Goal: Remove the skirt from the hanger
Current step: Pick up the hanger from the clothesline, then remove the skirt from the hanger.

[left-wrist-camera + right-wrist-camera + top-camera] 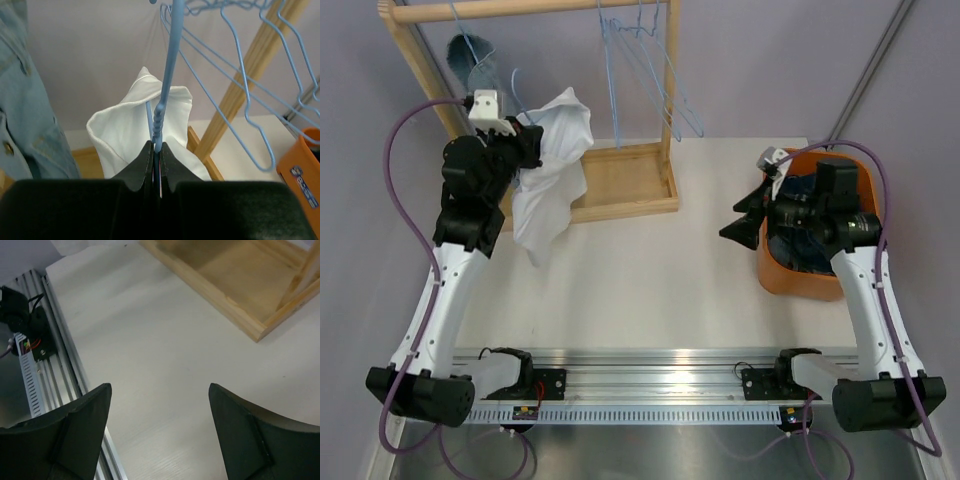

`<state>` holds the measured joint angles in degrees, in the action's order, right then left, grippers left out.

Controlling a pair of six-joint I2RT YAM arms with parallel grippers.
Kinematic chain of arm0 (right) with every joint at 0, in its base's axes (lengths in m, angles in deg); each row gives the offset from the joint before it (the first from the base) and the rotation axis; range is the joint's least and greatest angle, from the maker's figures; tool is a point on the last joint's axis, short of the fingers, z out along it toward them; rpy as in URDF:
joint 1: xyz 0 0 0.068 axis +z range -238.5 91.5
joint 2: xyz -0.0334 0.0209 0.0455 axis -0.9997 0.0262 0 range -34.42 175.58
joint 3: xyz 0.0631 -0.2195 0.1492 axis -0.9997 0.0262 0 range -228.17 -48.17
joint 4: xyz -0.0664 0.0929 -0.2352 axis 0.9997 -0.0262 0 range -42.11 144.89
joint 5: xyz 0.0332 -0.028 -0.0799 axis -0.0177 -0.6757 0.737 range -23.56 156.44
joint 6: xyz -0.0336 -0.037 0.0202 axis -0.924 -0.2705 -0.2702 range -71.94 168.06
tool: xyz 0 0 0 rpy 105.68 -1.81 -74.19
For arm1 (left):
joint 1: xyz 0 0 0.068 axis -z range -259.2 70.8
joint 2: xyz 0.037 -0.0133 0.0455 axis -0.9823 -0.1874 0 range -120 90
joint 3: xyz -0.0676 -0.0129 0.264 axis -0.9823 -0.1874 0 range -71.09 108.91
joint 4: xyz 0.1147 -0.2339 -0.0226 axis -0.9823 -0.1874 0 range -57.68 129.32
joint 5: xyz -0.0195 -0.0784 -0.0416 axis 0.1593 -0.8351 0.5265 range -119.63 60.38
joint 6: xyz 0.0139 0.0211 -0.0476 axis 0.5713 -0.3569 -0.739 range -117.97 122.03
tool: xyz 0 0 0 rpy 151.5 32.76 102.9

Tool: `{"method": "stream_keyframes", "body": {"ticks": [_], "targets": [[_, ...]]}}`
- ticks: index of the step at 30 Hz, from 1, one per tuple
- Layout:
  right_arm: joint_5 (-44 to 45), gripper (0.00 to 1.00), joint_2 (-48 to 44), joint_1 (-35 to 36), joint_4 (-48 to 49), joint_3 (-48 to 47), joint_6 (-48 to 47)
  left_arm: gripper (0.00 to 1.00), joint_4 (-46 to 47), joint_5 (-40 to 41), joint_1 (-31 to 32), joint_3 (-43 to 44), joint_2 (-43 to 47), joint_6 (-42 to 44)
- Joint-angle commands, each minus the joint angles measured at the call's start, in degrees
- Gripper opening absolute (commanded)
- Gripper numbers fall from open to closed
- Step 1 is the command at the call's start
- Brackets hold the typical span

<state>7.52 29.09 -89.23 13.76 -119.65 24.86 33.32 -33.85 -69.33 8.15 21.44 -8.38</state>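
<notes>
Hovering right claw [160,390], jaws apart, between orange bin and rack base [235,280].

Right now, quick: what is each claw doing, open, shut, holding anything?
Left claw: shut on the blue hanger that carries the white skirt.
Right claw: open, holding nothing.

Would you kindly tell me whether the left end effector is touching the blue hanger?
Touching. Left wrist view shows the left end effector shut on the hanger.
</notes>
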Motion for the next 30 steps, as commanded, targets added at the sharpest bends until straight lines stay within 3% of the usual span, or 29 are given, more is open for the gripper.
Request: {"method": "stream_keyframes", "body": {"ticks": [1, 7, 13, 17, 23, 30], "targets": [[6.4, 0.86, 1.8, 8.7, -3.8, -3.0, -1.3, 0.0, 1.0, -4.7, 0.4, -5.1, 8.2, -0.6], [7.2, 0.86, 4.7, 20.4, -4.5, -3.0, -3.6, 0.0, -6.3, -9.1, 0.7, -14.5, 17.6, -0.7], [7.8, 0.87, 7.2, 23.1, -4.1, -4.6, -6.4, 0.0, -9.1, -23.1, 2.3, -20.6, 20.1, -2.7], [10.7, 0.88, 9.2, 25.3, -2.1, -5.7, -5.5, 0.0, -10.9, -29.5, 6.9, -23.7, 19.2, -3.1], [24.4, 0.98, 9.9, 28.0, 8.1, -2.1, 1.8, 0.0, -6.1, -29.2, 18.7, -27.8, 16.5, -6.5], [39.3, 0.99, 11.0, 33.8, 12.3, 3.0, 5.4, 0.0, 0.6, -28.6, 23.4, -29.6, 12.9, -11.6]]}}
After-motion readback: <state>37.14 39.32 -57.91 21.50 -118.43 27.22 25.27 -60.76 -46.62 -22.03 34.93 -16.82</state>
